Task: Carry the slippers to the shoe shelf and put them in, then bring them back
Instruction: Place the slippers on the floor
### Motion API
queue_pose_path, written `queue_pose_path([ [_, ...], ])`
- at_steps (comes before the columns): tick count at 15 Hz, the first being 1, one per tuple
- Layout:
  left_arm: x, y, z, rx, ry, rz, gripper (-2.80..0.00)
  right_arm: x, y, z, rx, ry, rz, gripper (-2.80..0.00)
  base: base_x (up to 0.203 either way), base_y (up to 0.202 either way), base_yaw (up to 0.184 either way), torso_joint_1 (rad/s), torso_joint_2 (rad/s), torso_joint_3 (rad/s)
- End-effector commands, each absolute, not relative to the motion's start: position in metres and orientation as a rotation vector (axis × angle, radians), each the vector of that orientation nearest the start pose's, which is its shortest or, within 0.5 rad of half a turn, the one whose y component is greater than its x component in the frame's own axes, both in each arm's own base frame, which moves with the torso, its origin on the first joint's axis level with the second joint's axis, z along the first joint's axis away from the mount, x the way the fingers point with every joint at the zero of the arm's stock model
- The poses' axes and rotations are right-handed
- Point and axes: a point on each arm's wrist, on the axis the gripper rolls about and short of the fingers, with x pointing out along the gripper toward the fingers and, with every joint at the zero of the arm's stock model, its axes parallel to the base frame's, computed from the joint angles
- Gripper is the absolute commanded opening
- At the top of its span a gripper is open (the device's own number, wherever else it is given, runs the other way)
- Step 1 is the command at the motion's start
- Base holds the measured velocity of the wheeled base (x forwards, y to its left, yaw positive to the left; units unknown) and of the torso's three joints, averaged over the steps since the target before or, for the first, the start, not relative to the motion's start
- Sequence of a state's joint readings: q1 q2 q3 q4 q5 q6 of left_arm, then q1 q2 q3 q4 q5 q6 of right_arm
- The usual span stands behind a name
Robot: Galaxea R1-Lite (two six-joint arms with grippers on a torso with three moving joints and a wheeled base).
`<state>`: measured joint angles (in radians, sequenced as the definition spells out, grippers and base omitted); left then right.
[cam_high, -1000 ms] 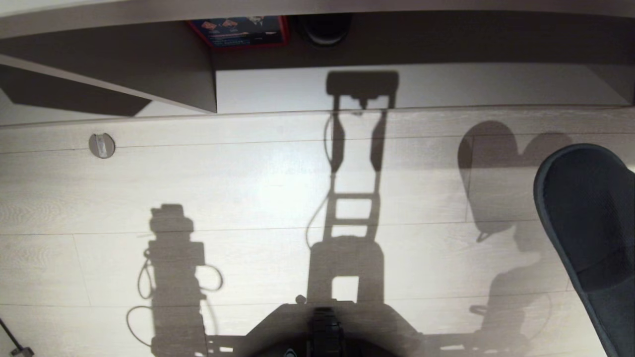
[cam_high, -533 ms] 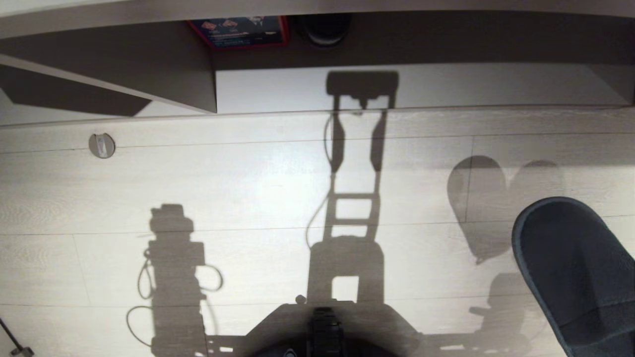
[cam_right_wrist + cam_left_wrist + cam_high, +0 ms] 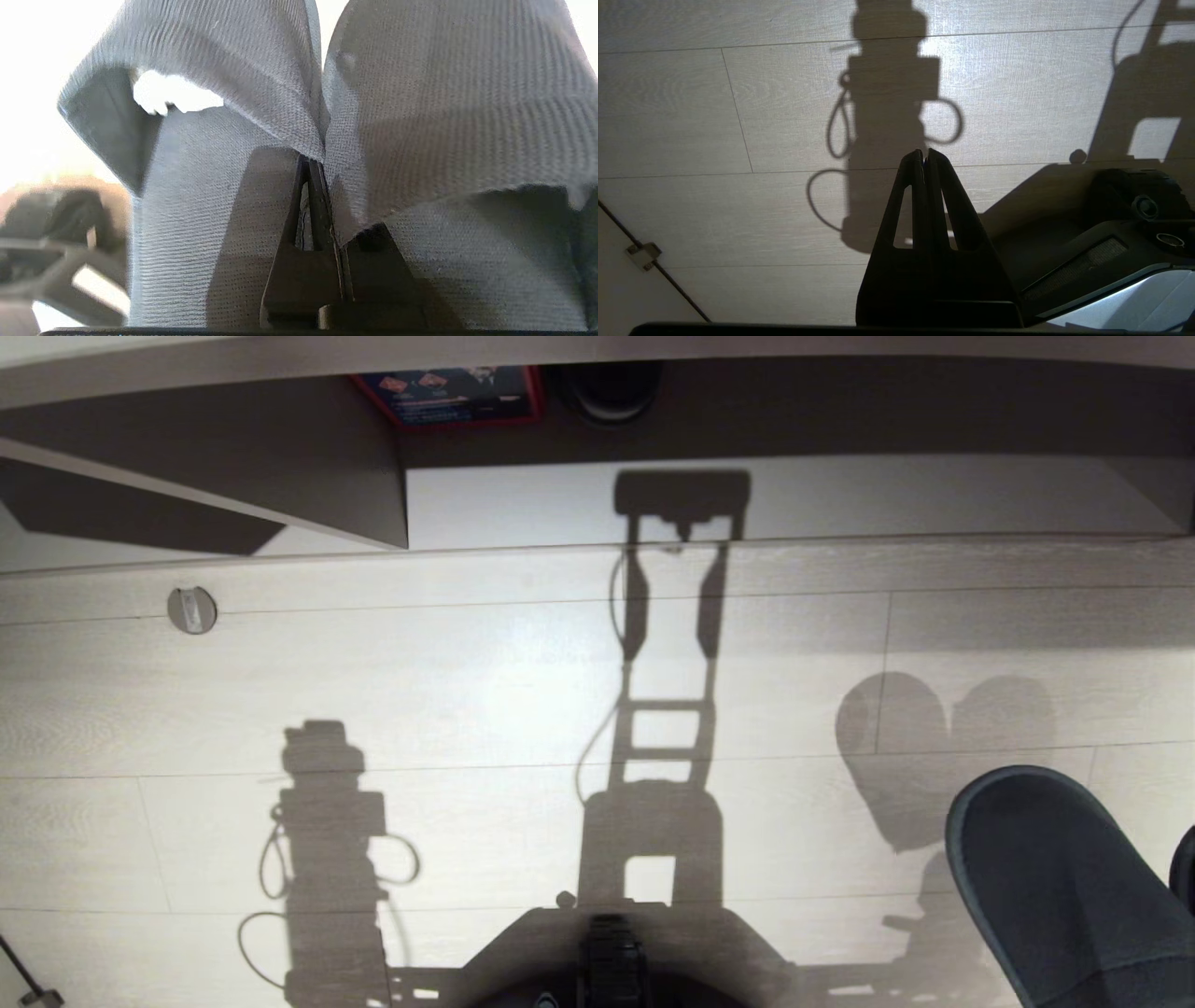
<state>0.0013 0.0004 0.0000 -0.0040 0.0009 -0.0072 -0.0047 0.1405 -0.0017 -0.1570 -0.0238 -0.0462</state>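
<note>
Hanging at the lower right of the head view, the slippers [image 3: 1064,896] show as dark grey-navy woven fabric with a rounded toe cap and a darker bound edge, raised above the pale plank floor [image 3: 467,691], where they cast a heart-shaped double shadow. In the right wrist view two slippers can be counted, pressed side by side, their fabric uppers pinched together at the seam where they meet. The right tool [image 3: 322,161] is clamped on that pinched fabric, its tips buried in the cloth. In the head view only one toe cap is whole; the second slipper is a sliver at the right border, and both are cut off by the bottom of the frame. The right tool itself is hidden there. The left tool [image 3: 924,154] hangs idle over the floor, its two fingers pressed together and holding nothing. Along the top, the shoe shelf [image 3: 392,513] shows one divider panel and a pale base board; its interior is mostly in shadow.
</note>
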Motion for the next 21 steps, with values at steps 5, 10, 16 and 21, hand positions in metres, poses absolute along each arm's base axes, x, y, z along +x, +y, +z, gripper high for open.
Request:
queue_pose_path([
  [5, -0.023, 0.000, 0.076, -0.008, -0.005, 0.003, -2.80, -0.018, 0.000, 0.082, -0.046, 0.023, 0.003, -2.80, 0.000, 0.000, 0.000, 0.000, 0.00, 0.000],
  [10, -0.023, 0.000, 0.076, -0.008, -0.005, 0.003, -2.80, -0.022, 0.000, 0.075, -0.047, 0.021, 0.007, -2.80, 0.000, 0.000, 0.000, 0.000, 0.00, 0.000],
  [16, -0.023, 0.000, 0.076, -0.008, -0.005, 0.003, -2.80, -0.023, 0.000, 0.075, -0.031, 0.008, 0.002, -2.80, 0.000, 0.000, 0.000, 0.000, 0.00, 0.000],
  [21, -0.023, 0.000, 0.076, -0.006, -0.005, 0.003, -2.80, -0.023, 0.000, 0.075, -0.017, 0.008, 0.000, -2.80, 0.000, 0.000, 0.000, 0.000, 0.00, 0.000],
])
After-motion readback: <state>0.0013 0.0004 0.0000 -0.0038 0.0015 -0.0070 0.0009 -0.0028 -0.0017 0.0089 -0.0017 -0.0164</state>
